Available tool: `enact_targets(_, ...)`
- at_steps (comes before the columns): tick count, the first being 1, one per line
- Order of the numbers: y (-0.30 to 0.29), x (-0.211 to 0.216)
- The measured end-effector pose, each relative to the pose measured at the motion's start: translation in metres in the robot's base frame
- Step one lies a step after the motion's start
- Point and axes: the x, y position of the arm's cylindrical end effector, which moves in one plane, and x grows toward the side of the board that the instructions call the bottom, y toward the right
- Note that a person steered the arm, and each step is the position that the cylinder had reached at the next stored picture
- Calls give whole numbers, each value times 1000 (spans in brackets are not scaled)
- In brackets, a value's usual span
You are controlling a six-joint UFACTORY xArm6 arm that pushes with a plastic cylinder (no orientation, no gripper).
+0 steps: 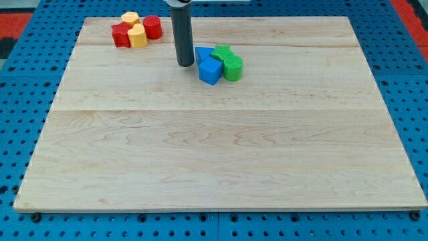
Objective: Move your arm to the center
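My tip (186,64) rests on the wooden board (214,147) near the view's top, left of centre. Just to its right lies a cluster: a blue cube (210,70), another blue block (202,54) partly behind it, a green star-like block (221,52) and a green cylinder (233,68). The tip stands close to the blue blocks; I cannot tell whether it touches them. At the view's top left is a second cluster: a red block (121,35), a yellow block (137,37), another yellow block (130,18) and a red cylinder (152,27).
The board lies on a blue pegboard table (27,100) that surrounds it on all sides. A red area (408,13) shows at the view's top right corner.
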Motion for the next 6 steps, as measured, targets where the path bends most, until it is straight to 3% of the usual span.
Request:
enact_targets(3,11,15)
enact_targets(5,25,102)
enact_targets(6,68,97)
